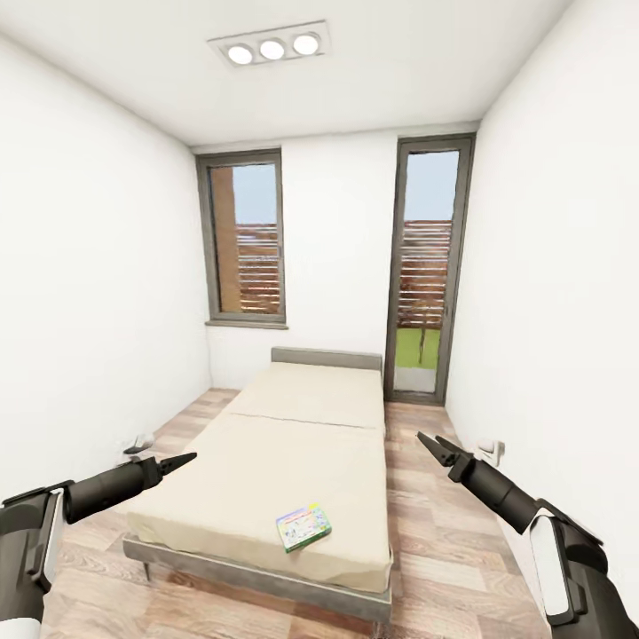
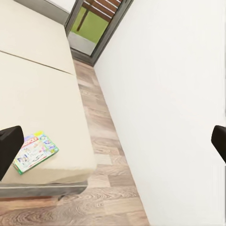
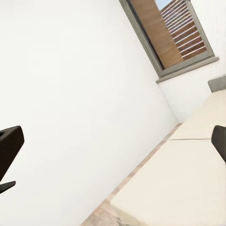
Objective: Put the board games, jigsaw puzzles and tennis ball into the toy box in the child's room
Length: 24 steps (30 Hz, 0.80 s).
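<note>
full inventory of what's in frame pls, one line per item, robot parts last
flat white-and-green card board game box: 1, multicolour print, lying on the near end of the bed, towards the right
wide low bed with beige mattress pads: 1, beige with grey frame and headboard, centre of room
grey-framed window: 1, far wall, left
grey-framed glass door: 1, far wall, right
ceiling light with three round lamps: 1, white
wood plank floor: brown
left gripper: 1, black, left of the bed, empty
right gripper: 1, black, right of the bed, empty
</note>
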Motion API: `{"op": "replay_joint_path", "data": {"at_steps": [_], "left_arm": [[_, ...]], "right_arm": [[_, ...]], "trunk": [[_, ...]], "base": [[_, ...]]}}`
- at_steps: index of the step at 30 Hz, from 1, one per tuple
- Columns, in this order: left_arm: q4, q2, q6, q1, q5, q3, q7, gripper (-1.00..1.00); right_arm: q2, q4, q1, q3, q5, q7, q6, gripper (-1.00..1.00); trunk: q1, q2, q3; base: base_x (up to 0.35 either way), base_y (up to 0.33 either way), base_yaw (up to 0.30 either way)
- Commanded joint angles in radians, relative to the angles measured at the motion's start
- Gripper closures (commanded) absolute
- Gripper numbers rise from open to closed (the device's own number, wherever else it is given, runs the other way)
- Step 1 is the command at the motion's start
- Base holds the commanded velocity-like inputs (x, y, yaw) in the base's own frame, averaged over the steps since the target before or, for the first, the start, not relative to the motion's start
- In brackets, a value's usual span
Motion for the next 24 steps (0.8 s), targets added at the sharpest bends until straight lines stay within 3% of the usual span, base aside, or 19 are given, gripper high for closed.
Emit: {"op": "replay_joint_path", "data": {"at_steps": [1,9,24], "left_arm": [[-0.001,0.0,0.007,-0.001,-0.01,0.002,-0.01,-1.0],[-0.001,0.0,0.007,-0.001,-0.01,0.003,-0.01,-1.0],[-0.001,-0.001,0.007,-0.001,-0.008,0.003,-0.01,-1.0]], "right_arm": [[0.001,0.001,-0.001,-0.002,-0.004,0.003,0.008,-1.0],[0.002,0.002,-0.001,-0.002,-0.004,0.003,0.008,-1.0],[0.002,0.003,-0.001,-0.002,-0.004,0.003,0.008,-1.0]], "trunk": [[0.0,-0.001,0.0],[0.0,-0.001,0.0],[0.0,-0.001,0.0]], "base": [[0.0,0.161,-0.259],[0.0,0.132,-0.259],[0.0,0.011,-0.249]]}}
